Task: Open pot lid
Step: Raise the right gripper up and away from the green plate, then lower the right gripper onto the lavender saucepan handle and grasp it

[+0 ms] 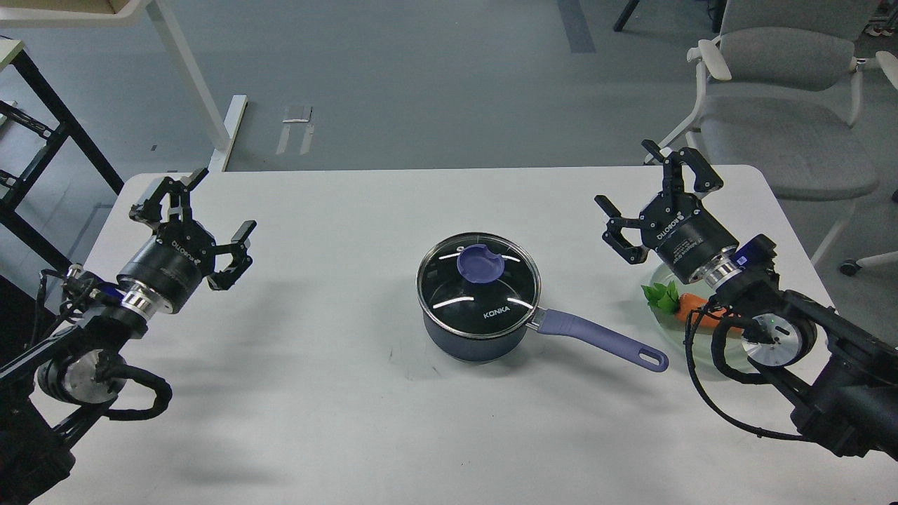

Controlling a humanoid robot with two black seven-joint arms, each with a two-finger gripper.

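Both our arms hover raised over the table (337, 421), left gripper (210, 210) and right gripper (649, 189) spread wide, well apart from the pot (477, 337), the lid (479, 277) still on.

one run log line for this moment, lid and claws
lid: on pot | left claw: open, clear of pot | right claw: open, clear of pot | step: lid not yet lifted
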